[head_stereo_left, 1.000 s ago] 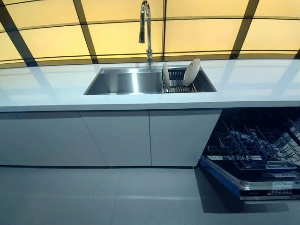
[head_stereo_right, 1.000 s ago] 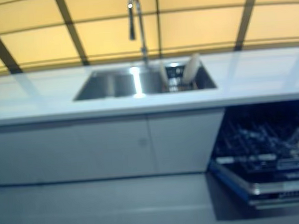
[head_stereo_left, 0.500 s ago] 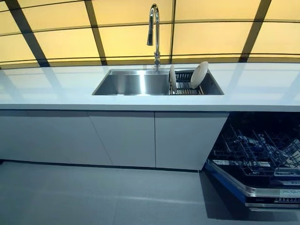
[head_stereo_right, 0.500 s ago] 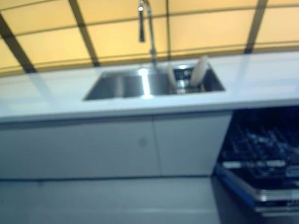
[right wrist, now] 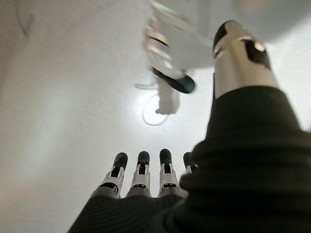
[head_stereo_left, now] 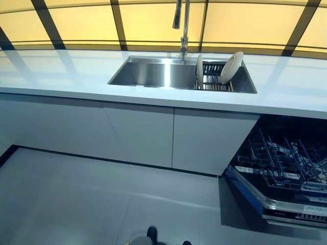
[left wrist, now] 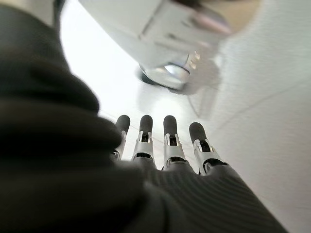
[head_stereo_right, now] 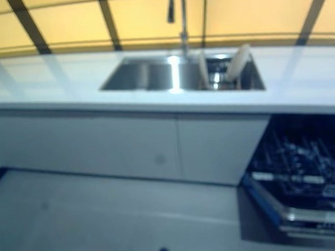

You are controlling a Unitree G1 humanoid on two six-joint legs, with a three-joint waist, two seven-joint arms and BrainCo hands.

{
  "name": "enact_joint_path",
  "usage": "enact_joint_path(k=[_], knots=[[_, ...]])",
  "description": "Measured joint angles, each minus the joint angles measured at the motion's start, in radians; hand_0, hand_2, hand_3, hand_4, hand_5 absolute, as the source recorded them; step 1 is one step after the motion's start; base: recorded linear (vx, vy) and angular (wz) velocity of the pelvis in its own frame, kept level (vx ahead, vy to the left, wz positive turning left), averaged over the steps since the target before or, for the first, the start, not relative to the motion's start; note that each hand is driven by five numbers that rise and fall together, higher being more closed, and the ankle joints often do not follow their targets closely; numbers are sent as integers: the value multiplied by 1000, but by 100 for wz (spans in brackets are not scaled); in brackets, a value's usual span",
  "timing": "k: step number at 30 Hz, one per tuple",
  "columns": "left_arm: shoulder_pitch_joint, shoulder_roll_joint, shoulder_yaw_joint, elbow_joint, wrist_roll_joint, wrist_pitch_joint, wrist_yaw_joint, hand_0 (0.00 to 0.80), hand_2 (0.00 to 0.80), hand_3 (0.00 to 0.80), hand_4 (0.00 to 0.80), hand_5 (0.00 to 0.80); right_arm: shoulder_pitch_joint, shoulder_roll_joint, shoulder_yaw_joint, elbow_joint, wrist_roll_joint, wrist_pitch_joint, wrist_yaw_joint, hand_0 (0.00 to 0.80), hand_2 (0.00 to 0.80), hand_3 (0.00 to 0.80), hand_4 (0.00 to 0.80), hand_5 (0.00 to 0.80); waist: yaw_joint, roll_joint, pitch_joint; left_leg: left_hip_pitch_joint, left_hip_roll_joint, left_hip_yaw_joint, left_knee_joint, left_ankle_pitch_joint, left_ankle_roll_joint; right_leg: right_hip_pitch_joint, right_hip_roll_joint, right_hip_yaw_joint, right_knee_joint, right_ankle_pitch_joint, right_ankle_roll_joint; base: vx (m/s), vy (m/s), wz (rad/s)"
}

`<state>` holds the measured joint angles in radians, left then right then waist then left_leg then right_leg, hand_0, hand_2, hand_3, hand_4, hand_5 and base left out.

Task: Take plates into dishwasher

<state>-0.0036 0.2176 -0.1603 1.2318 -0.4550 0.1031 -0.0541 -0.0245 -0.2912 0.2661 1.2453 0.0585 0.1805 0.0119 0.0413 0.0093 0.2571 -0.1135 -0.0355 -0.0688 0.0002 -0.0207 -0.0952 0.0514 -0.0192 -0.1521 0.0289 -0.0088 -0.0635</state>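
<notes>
Two round white plates (head_stereo_left: 231,66), upright in stainless steel sink (head_stereo_left: 153,74); open dishwasher (head_stereo_left: 283,168) beside. Left hand (left wrist: 165,145), right hand (right wrist: 141,177): fingers straight, empty, far from plates.

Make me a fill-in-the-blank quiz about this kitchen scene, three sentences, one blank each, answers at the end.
1. Two white plates stand on edge in a rack inside the ____.
2. The dishwasher, under the counter to the robot's right of the sink, has its door ____.
3. The left hand and the right hand each hold ____, fingers straight.

Answers: sink; open; nothing
</notes>
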Motion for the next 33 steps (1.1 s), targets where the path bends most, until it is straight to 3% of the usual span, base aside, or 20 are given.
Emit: enact_joint_path(k=[3,4,5,6,7,12,16,19,21,24,25,28,30,31,32,33], knots=[[2,-8,26,0,-3,10,20,0,0,0,0,0,-1,-7,-17,-7,15,-1,-19,0,0,0,0,0,-1,10,-3,26,0,8,109,-6,16,-5,-1,37,7,-10,15,385,149,-42],[7,-11,29,4,-11,9,29,0,0,0,0,0,-1,-9,-17,-1,15,0,-26,0,0,0,0,0,0,33,-4,26,12,4,110,1,60,-1,20,32,35,-25,25,400,92,-43],[8,-2,36,-5,-11,6,36,0,0,0,0,0,-17,4,-20,1,14,1,-30,0,0,0,0,0,1,31,9,34,13,13,121,21,79,-24,20,25,169,-97,9,362,61,-29],[25,20,40,-20,-10,-3,42,0,0,0,0,0,-7,28,-24,2,9,1,-40,0,0,0,0,0,0,8,4,49,-2,37,123,35,99,-17,3,13,272,-173,9,335,39,-25],[40,39,45,-28,-10,-6,48,0,0,0,0,0,13,37,-24,5,2,-1,-37,0,0,0,0,0,1,-24,-14,56,-23,57,123,42,111,13,-20,-4,258,-235,31,264,24,-14],[22,57,50,-32,-7,-4,54,0,0,0,0,0,-2,30,9,2,-124,-42,-19,0,0,0,0,0,7,-30,-30,17,-33,64,122,30,125,3,-30,-2,191,-227,48,144,-16,0],[7,67,24,-46,-6,0,43,0,0,0,0,0,-30,9,30,-17,-132,-66,5,0,0,0,0,0,15,-28,-42,-8,-38,66,113,38,135,-15,-33,-4,136,-203,64,93,-20,-1],[-5,62,21,-78,9,0,28,0,0,0,0,0,-50,14,30,-39,-121,-68,14,0,0,0,0,0,29,-51,-58,-103,-65,65,273,-6,116,68,-44,4,-2,-151,59,131,25,7],[-9,54,12,-76,10,10,21,0,0,0,0,0,-54,19,28,-45,-116,-66,15,0,0,0,0,0,30,-43,-68,-121,-65,60,230,2,128,102,-45,4,-30,-153,61,178,106,1],[5,45,12,-54,11,33,17,0,0,0,0,0,-58,22,19,-38,-102,-64,14,0,0,0,0,0,25,-22,-86,-131,-60,60,177,39,173,156,-41,10,-39,-190,84,340,216,-15],[5,46,14,-47,13,35,17,0,0,0,0,0,-51,26,17,-23,-93,-64,13,0,0,0,0,0,27,-33,-94,-103,-69,65,170,49,150,174,-57,11,-19,-210,99,338,279,-20],[9,40,12,-43,51,38,18,0,0,0,0,0,-43,19,7,-14,-72,-60,16,0,0,0,0,0,9,-15,-118,23,-62,69,51,67,170,76,-89,-42,300,-223,103,172,286,-21],[-2,74,-14,-38,52,35,20,0,0,0,0,0,-26,11,-5,-55,-74,-106,29,0,0,0,0,0,-17,-42,-135,112,-108,82,-11,60,203,-178,-206,-28,852,-220,108,143,184,-19],[-4,86,-16,-55,53,36,25,0,0,0,0,0,-30,-3,1,-75,-75,-132,53,0,0,0,0,0,-24,-42,-134,141,-119,94,-22,53,215,-250,-224,-22,912,-223,107,176,-4,-10],[-12,95,-16,-68,56,37,33,0,0,0,0,0,-31,-17,8,-107,-75,-150,78,0,0,0,0,0,-31,-27,-126,162,-113,94,-34,50,217,-283,-212,-22,886,-226,111,129,-170,-9],[-26,105,-16,-86,61,40,40,0,0,0,0,0,-27,-34,17,-153,-77,-159,114,0,0,0,0,0,-31,-7,-116,188,-94,94,-47,48,214,-290,-176,-38,761,-230,108,90,-249,2]])
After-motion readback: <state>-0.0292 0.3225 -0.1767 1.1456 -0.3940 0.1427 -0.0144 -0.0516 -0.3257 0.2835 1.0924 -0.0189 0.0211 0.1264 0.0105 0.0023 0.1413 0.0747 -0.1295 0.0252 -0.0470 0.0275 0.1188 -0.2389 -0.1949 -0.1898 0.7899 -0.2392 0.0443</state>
